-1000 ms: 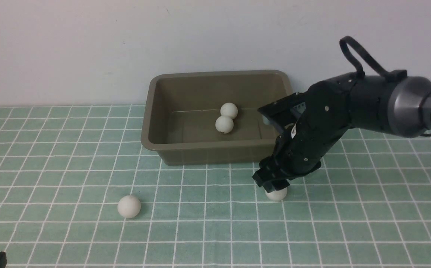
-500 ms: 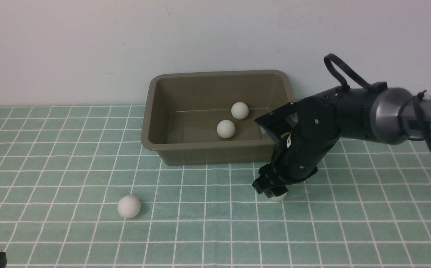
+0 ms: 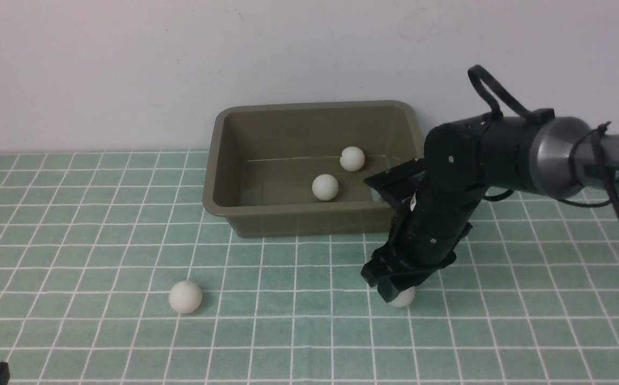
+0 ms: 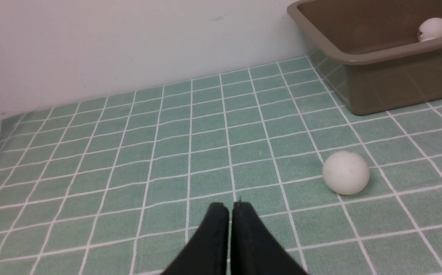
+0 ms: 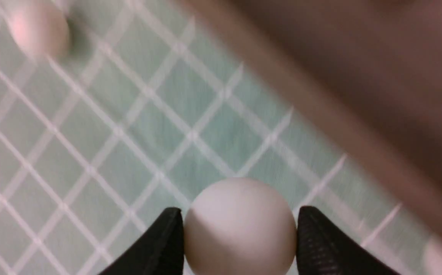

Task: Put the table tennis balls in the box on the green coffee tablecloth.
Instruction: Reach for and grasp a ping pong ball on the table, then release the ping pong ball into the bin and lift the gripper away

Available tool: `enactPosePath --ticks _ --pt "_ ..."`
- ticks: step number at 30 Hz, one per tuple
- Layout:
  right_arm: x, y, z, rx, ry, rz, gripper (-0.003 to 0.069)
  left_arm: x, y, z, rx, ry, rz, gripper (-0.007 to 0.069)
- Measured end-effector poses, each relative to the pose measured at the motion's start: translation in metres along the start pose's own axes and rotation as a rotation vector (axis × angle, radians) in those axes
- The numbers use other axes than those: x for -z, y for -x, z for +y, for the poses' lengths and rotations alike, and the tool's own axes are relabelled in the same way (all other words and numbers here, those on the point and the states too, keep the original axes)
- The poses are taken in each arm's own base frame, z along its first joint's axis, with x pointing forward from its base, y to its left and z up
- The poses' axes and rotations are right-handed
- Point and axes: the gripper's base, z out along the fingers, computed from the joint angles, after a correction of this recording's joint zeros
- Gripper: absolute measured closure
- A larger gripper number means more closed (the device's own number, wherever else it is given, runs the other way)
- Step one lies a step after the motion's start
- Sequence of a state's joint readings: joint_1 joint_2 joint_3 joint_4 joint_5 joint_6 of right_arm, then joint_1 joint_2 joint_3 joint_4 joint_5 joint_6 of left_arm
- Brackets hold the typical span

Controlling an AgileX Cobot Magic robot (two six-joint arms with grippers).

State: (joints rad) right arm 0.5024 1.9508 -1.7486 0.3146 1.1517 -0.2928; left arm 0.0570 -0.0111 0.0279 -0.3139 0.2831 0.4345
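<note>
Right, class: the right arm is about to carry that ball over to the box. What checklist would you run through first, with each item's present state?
1. Gripped ball centred in the right gripper: ok, a fingertip against each side.
2. Grip firm enough to lift: ok, the ball is coming up with it.
3. Gripper above the rim of the box: cannot tell, but it is up off the tablecloth.
4. Room in the box: ok, only two balls inside.
5. Left gripper out of the way: ok, shut, far off to the left.
6. Loose ball clear of the path: ok, well to the left.
</note>
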Motion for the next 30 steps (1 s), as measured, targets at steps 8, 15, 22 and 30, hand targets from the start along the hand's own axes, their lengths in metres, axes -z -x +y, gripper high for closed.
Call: enactPosePath --ticks 8,15,22,30 --pt "0.016 0.053 -0.021 0.075 -0.239 -0.350 0.0312 0.000 0.000 0.000 0.000 0.000 0.000 0.0629" --pt "-0.059 0.045 -0.048 0.004 -0.255 -0.247 0.0312 0.000 0.000 0.000 0.000 0.000 0.000 0.0629" --pt "-0.079 0.039 -0.056 -0.015 -0.253 -0.205 0.0273 0.000 0.000 0.000 0.000 0.000 0.000 0.0629" --pt "-0.075 0.039 -0.055 -0.010 -0.259 -0.198 0.0253 0.000 0.000 0.000 0.000 0.000 0.000 0.0629"
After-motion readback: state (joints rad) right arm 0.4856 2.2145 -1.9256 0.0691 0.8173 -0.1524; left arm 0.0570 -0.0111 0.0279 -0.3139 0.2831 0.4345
